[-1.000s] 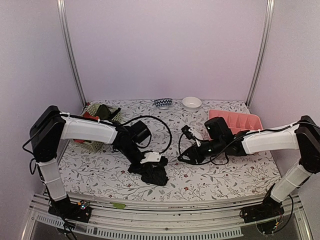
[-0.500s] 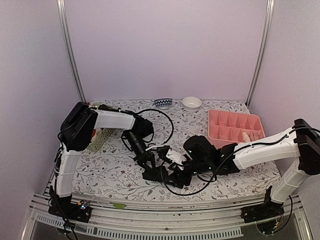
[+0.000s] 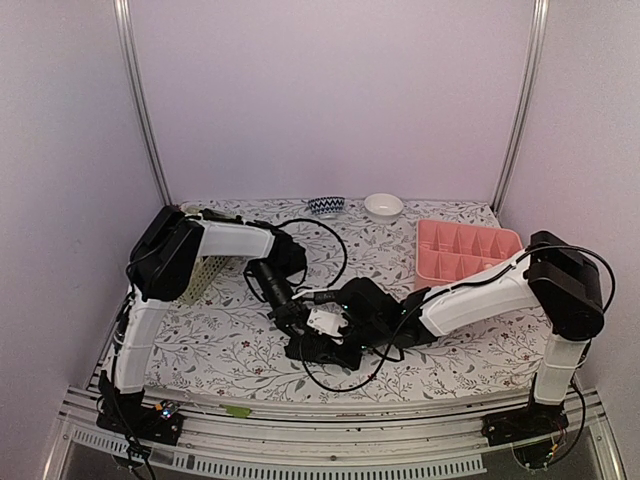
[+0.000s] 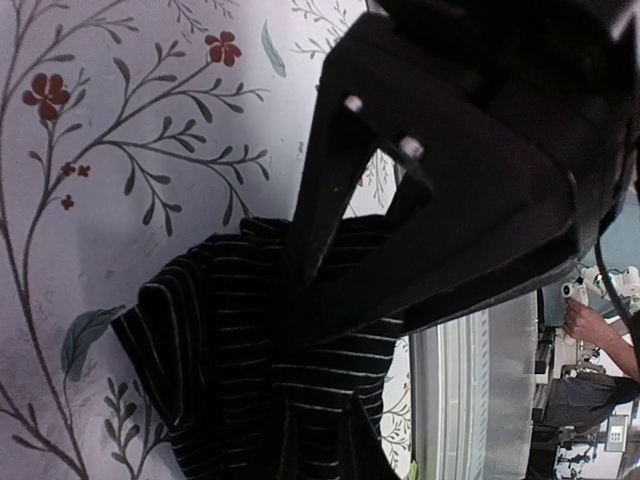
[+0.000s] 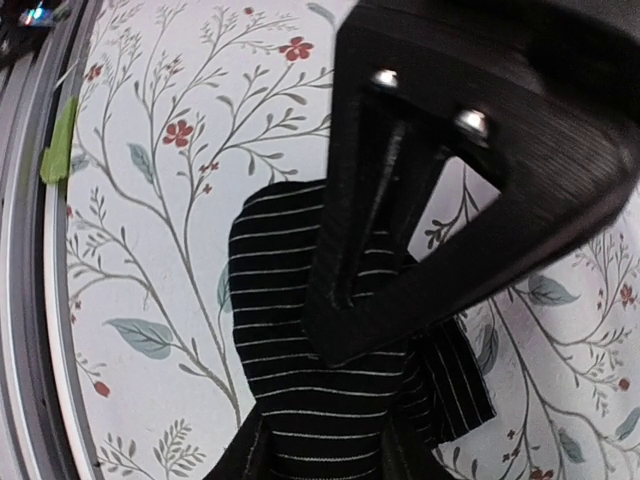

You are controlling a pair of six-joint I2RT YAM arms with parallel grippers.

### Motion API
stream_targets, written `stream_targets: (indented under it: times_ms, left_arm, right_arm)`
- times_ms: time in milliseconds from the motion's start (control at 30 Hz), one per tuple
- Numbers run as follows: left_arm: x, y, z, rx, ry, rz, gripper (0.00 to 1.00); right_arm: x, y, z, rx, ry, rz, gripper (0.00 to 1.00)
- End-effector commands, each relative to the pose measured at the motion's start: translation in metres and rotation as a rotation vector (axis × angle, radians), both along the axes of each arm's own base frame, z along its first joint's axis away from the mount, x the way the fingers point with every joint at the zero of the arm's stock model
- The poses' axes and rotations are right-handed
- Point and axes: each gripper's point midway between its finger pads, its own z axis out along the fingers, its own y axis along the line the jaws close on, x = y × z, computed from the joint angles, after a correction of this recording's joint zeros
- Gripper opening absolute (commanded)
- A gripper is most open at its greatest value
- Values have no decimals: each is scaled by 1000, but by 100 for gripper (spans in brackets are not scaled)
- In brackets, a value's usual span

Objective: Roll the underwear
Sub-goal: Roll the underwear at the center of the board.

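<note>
- Both grippers are on the same garment now. A second ago the right arm (image 3: 470, 295) hung close beside the cloth, and it has since moved in to meet the left one.
- I read that as a one-handed hold turning into a two-handed one, the set-up for tucking and turning the roll. The roll itself looks far from done: the cloth is a loose, crumpled lump.
- The black underwear (image 3: 318, 350) lies on the table (image 3: 230, 340) at about 6 o'clock of its middle, near the front edge. It is well apart from the pink tray (image 3: 470, 250) at 2 o'clock.
- The left gripper (image 4: 310, 272) has its fingers together, clamped on a raised fold at the cloth's 12 o'clock edge in my wrist view.
- The right gripper (image 5: 345, 300) has its fingers partly open and closing, with the tips down on the striped cloth. I cannot tell whether any fabric is actually pinched between them.
</note>
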Motion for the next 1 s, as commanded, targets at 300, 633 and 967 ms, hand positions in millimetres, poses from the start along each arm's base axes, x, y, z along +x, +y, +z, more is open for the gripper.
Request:
stream_targets:
  times_ms: [300, 633, 967]
  left_arm:
    - [72, 22, 62, -271, -424, 242, 52]
    - [15, 38, 83, -471, -859, 161, 56]
    - [-17, 20, 56, -487, -1012, -9, 57]
  right_arm:
    - [-27, -6, -19, 26, 374, -1, 0]
    - [-22, -10, -37, 74, 754, -73, 0]
    - [-13, -16, -49, 70, 841, -104, 0]
